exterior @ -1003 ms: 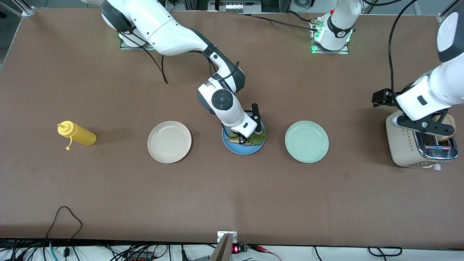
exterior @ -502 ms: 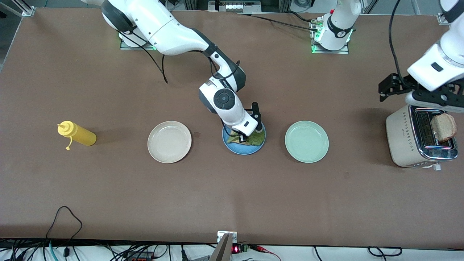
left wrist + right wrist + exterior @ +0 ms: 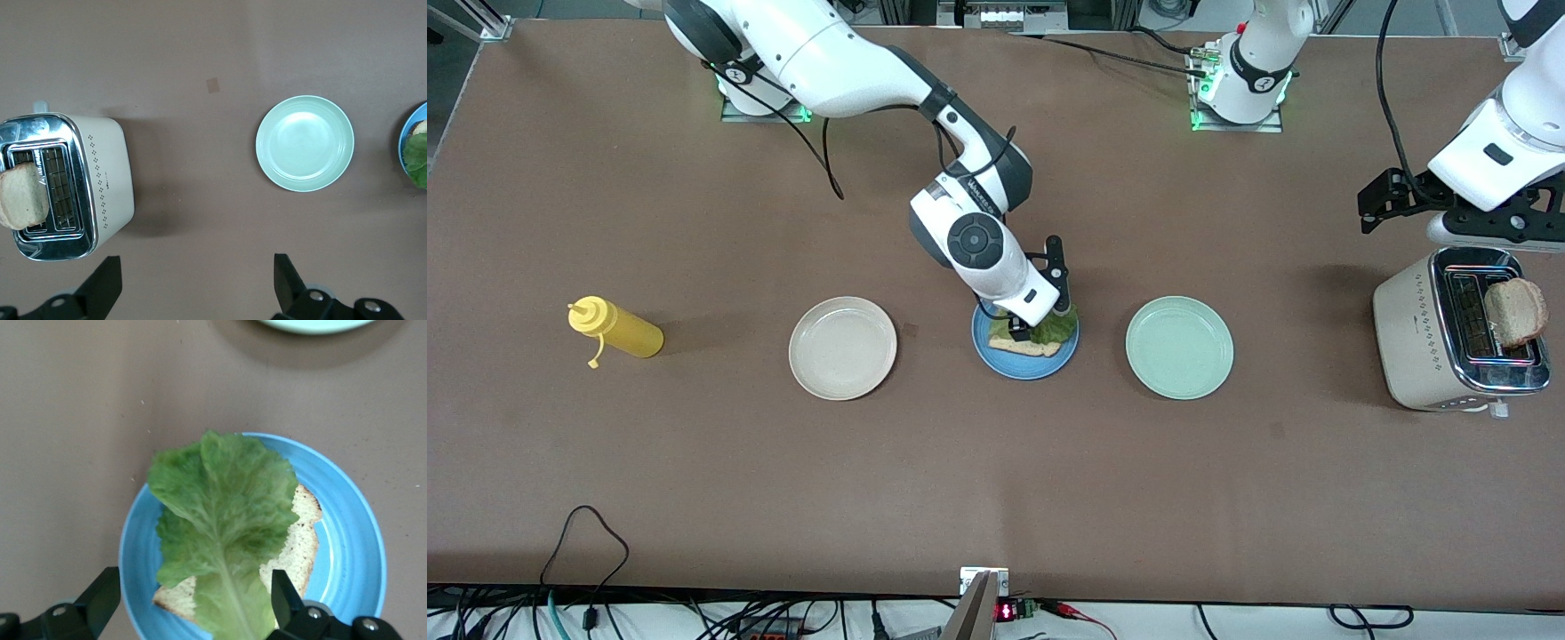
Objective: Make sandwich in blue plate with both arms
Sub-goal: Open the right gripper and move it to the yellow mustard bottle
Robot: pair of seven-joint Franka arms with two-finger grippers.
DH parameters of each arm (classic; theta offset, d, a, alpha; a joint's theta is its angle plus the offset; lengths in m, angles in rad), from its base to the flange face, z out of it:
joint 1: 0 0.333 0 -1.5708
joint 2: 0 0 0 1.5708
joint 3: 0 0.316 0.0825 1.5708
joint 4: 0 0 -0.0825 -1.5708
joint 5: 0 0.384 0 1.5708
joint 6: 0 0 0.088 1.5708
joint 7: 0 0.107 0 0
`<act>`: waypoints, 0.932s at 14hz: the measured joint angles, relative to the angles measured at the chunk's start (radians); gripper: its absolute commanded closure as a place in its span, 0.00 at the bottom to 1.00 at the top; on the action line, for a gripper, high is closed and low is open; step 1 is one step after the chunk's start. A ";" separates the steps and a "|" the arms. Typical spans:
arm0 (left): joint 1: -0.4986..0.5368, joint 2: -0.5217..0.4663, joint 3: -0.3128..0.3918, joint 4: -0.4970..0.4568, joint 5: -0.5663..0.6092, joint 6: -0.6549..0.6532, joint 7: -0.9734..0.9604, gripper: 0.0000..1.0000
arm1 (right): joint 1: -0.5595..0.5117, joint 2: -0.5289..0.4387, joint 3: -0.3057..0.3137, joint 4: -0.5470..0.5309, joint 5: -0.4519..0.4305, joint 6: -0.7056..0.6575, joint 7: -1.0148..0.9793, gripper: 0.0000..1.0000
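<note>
The blue plate (image 3: 1024, 360) sits on the brown surface (image 3: 996, 462) directly under the right tool (image 3: 1021, 331). On it lies one toast slice (image 3: 299, 540) with one lettuce leaf (image 3: 223, 520) draped over it. The right wrist view shows that tool's fingers spread apart and empty, the leaf's long rib running roughly between them.

The second toast slice (image 3: 1515, 311) stands upright in a slot of the toaster (image 3: 1432, 356), at the left arm's end of the surface. The left tool (image 3: 1489, 233) hangs over the toaster's edge that lies toward the arm bases, fingers apart with nothing between them. From it the slice lies well below and far off to one side; in the left wrist view the slice (image 3: 23, 197) is off-centre from the gap between the fingers. Its exact lean in the slot is hard to judge, but it seems tipped slightly outward.

The left arm is much the nearer to that slice, so the pick looks like its job.

Counted: three plates, namely the blue one, a cream plate (image 3: 842, 348) and a mint plate (image 3: 1179, 347); two toast slices; one leaf; one toaster; one yellow squeeze bottle (image 3: 615, 331).
</note>
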 measured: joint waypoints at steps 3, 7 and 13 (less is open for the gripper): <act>0.009 -0.001 0.006 0.004 -0.006 0.000 0.000 0.00 | -0.001 -0.042 -0.001 0.003 0.001 -0.059 0.032 0.00; -0.110 -0.009 0.164 0.004 -0.017 0.000 0.006 0.00 | -0.105 -0.170 -0.032 0.006 0.001 -0.172 0.084 0.00; -0.144 -0.010 0.191 0.004 -0.017 -0.023 0.009 0.00 | -0.449 -0.377 -0.144 -0.232 0.000 -0.207 0.069 0.00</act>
